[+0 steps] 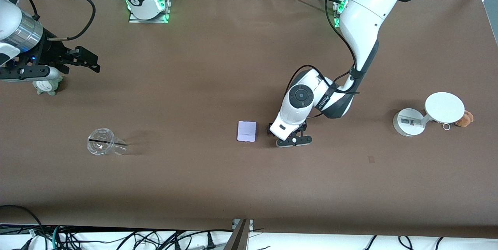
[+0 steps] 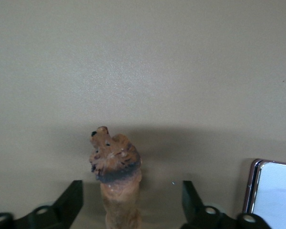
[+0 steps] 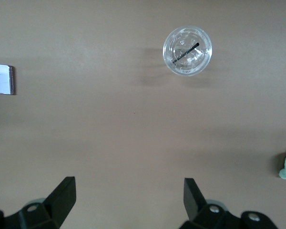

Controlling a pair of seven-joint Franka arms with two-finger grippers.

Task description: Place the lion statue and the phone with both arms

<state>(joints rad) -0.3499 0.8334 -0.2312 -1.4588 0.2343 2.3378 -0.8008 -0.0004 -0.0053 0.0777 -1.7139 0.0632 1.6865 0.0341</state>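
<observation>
Your left tool (image 1: 292, 136) is down at the worktop (image 1: 218, 67) near the middle, just beside the phone (image 1: 247, 131), which lies at about nine o'clock from it in the front view. The lion statue (image 2: 116, 179) does not show there at all; the arm's wrist covers it. Only the left wrist view gives it to you: the statue stands between the two black fingers (image 2: 70, 200), head end pointing away from the tool body, long axis running straight down the gap. There is daylight on both sides of the statue, so the jaws stand apart and nothing is clamped yet. Judging by that, the coming move turns on closing squarely across the statue's narrow width; it looks centred, so little sideways correction seems called for.

The same view catches an edge of the phone (image 2: 271, 195), close by the finger on that side, so watch that it is not nudged.

Your right tool (image 1: 79, 60) waits released, fingers wide, up over the worktop at the right arm's end, above a small green plush toy (image 1: 47, 86). Its wrist view shows the clear cup (image 3: 187, 50) and the phone (image 3: 1, 79) well apart. The left arm is far nearer both task things.
</observation>
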